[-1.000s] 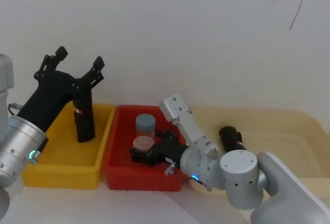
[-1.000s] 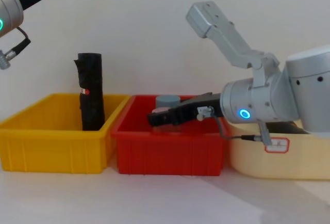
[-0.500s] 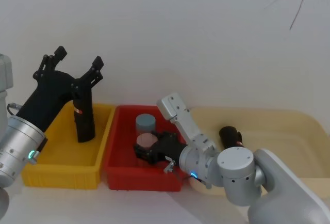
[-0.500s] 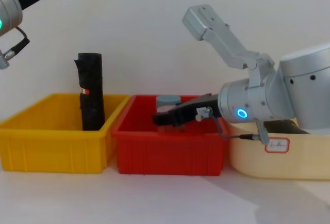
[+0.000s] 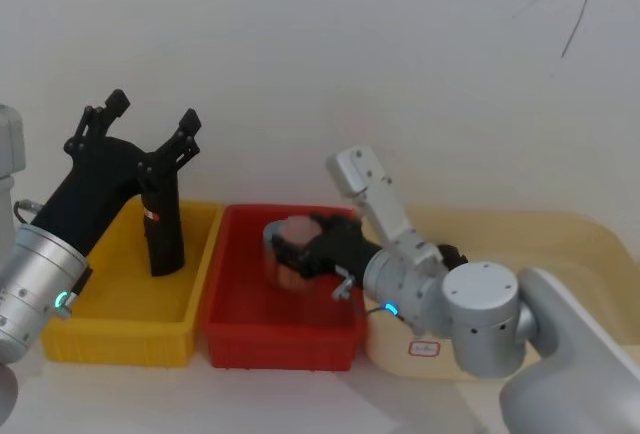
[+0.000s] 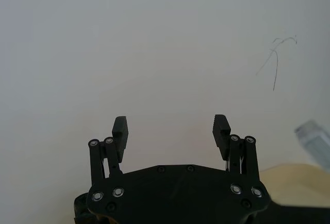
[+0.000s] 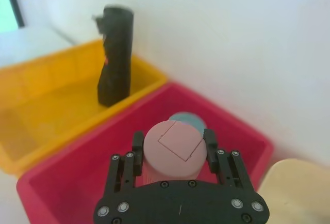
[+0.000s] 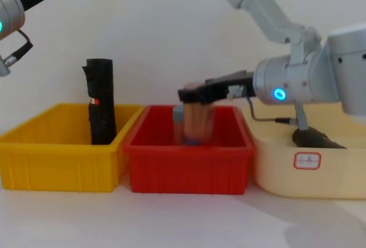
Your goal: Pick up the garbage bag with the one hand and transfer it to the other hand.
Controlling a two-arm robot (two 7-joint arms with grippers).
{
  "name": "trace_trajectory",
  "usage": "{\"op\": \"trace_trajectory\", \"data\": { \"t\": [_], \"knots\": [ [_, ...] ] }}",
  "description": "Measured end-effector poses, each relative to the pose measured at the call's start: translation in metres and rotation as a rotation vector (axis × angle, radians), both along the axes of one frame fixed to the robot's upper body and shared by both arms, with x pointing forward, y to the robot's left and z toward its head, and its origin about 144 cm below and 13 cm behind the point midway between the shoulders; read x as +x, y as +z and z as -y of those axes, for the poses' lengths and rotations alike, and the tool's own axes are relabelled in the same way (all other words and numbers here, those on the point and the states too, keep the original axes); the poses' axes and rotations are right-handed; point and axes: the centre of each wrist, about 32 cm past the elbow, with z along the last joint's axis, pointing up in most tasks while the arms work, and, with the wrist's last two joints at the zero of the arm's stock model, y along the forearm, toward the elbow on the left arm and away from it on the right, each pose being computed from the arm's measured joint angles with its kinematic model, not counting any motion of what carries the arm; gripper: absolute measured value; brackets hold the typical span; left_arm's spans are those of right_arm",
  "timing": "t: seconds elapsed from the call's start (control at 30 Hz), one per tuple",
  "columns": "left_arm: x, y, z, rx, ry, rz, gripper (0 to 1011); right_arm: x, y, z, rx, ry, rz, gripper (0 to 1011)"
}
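Note:
The garbage bag (image 5: 160, 229) is a black roll with a red mark, standing upright at the back of the yellow bin (image 5: 120, 329); it also shows as the roll (image 8: 100, 102) and the roll (image 7: 116, 53). My left gripper (image 5: 155, 112) hangs open above and just left of it, its fingers (image 6: 119, 128) spread wide and facing the wall. My right gripper (image 5: 290, 249) is shut on a pink jar (image 8: 197, 121), held partly inside the red bin (image 8: 189, 168). The pink jar (image 7: 170, 157) sits between the right gripper's (image 7: 172, 137) fingers.
A blue-capped jar (image 7: 186, 121) stands in the red bin behind the lifted jar. A second black roll (image 8: 317, 138) lies in the cream tray (image 8: 297, 179) on the right. The three containers stand side by side against a white wall.
The right gripper has risen a little, lifting the pink jar, its bottom still inside the red bin. The left arm and garbage bag have not moved.

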Motion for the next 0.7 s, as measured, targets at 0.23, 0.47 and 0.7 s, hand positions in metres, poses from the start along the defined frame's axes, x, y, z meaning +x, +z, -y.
{"op": "trace_trajectory", "data": {
  "t": [0.23, 0.47, 0.7],
  "knots": [
    [0.0, 0.0, 0.0, 0.0, 0.0, 0.0, 1001, -0.006, 0.021, 0.012, 0.051, -0.039, 0.083, 669],
    [0.0, 0.0, 0.0, 0.0, 0.0, 0.0, 1001, -0.013, 0.036, 0.033, 0.091, -0.11, 0.146, 669],
    [0.0, 0.0, 0.0, 0.0, 0.0, 0.0, 1001, -0.022, 0.037, 0.059, 0.103, -0.189, 0.155, 669]
  ]
}}
